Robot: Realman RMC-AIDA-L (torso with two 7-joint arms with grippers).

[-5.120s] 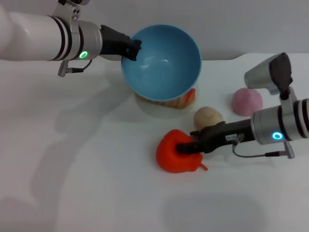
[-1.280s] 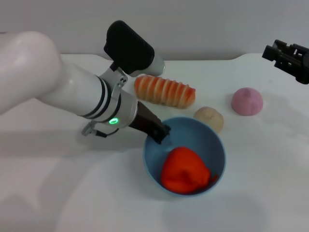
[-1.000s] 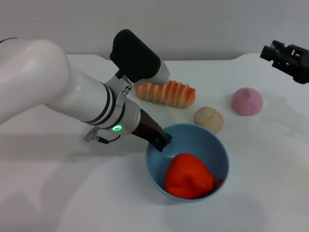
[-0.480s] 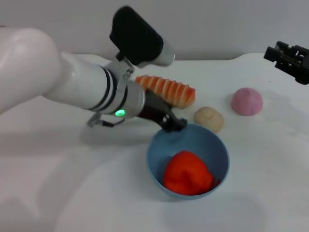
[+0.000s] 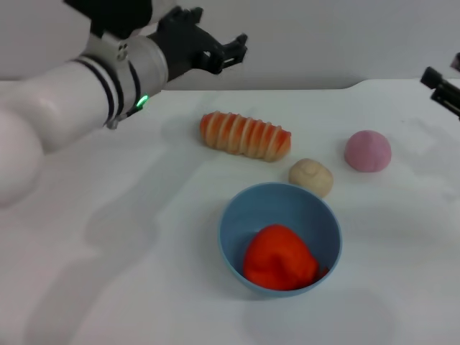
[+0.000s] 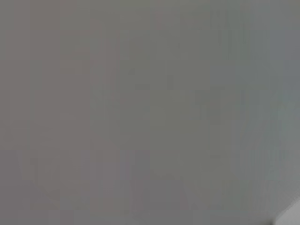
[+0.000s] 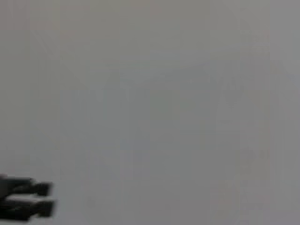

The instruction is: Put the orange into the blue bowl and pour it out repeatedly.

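Both wrist views give us almost nothing but a flat grey field. The right wrist view shows only two dark prongs at one edge, which may be the left gripper far off; we cannot say for sure.

In the head view the right gripper (image 5: 444, 92) is cut off by the frame at the table's far right corner. Only a dark tip shows, so we cannot tell how its jaws stand.

The left gripper (image 5: 231, 52) hangs in the air above the far edge of the white, smooth table (image 5: 108, 273). Its black fingers are parted with a clear gap between them, holding and touching nothing.

The matte red-orange rounded toy orange (image 5: 279, 259) lies inside the smooth, light blue, deep round bowl (image 5: 237, 215), which stands upright near the middle of the table, toward its near edge. Beyond the bowl lies a long orange-and-white ribbed loaf (image 5: 245, 135). A small beige ball (image 5: 311, 177) sits just beside the bowl's far rim. A pink dome-shaped piece (image 5: 367, 151) rests nearer the right edge.
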